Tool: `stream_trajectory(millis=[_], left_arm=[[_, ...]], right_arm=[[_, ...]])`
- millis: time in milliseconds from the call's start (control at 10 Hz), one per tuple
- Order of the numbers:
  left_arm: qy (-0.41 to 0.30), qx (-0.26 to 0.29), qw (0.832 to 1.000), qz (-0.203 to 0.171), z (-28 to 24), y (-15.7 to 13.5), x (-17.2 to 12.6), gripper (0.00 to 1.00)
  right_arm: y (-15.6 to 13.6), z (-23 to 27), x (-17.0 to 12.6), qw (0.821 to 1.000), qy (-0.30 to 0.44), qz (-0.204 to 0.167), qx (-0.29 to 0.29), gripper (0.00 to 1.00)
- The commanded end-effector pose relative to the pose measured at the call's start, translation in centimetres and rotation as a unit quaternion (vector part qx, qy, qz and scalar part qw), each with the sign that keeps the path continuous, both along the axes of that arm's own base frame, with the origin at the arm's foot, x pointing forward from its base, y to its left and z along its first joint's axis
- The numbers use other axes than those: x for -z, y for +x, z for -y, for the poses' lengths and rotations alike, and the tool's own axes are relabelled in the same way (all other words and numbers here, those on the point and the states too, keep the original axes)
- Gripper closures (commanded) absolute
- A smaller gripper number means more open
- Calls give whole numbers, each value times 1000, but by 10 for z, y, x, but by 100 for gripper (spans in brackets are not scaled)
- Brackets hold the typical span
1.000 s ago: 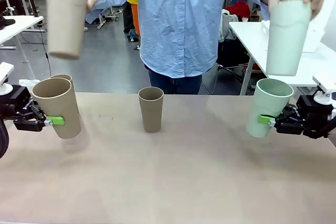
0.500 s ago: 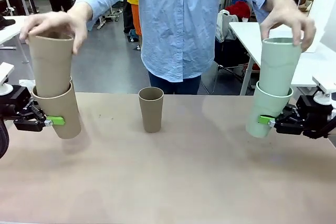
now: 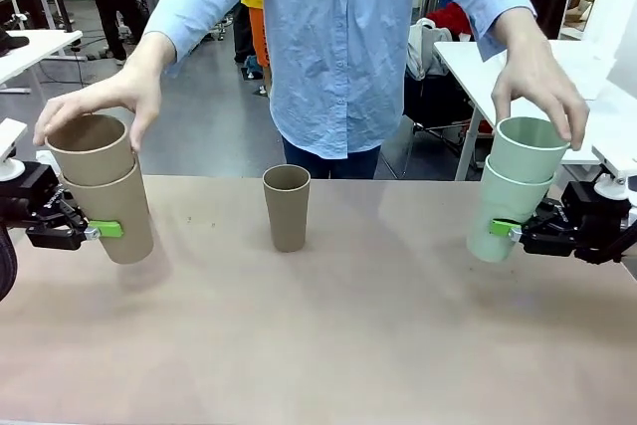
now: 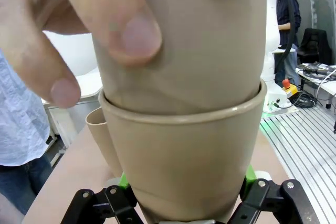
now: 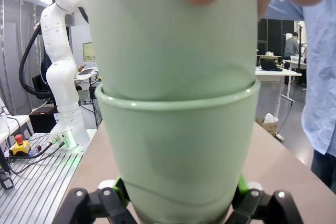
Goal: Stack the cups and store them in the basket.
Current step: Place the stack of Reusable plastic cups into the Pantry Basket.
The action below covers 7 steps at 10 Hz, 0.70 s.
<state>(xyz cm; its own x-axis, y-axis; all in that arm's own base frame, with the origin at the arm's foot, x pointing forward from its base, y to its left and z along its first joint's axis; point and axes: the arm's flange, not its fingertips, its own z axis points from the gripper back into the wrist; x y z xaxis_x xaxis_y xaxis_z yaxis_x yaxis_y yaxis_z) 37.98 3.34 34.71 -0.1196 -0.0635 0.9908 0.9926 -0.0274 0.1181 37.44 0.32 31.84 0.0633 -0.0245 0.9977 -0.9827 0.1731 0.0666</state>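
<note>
1. Left pincer: clenched on the lower wall of the tan outer cup, with one green pad showing on the near side. The cup leans slightly, mouth up, and appears to hang clear of the table.
2. Directly above the left pincer: the tan inner cup. One second ago it was held high in the air, and half a second ago it stood tall out of the outer cup. Now it is sunk until only a band below its rim shows. The person's hand rests its fingertips on that rim.
3. Between the two pincers, well apart from each: the lone tan cup, upright on the table and unmoved across all three instants.
4. Right pincer: grasping the mint outer cup low on its wall. The cup is tilted slightly, as on the left.
5. Directly above the right pincer: the mint inner cup. It has been lowered over the same interval and is now seated deep in the outer cup. The person's other hand is spread over its rim.
6. Reading: both insertions look complete, giving one nested tan pair and one nested mint pair, each carried by a pincer. The stacking step is judged well advanced. The lone tan cup has yet to join a stack, and storage in the basket is still to come.
</note>
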Motion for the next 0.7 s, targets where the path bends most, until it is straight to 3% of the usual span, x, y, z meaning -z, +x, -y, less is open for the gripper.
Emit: stream_trajectory(millis=[0, 600], left_arm=[[-1, 0, 1000, 5, 2, -3, -5, 15], [-1, 0, 1000, 5, 2, -3, -5, 15]], right_arm=[[0, 1, -4, 1000, -1, 5, 1, 15], [0, 1, -4, 1000, -1, 5, 1, 15]])
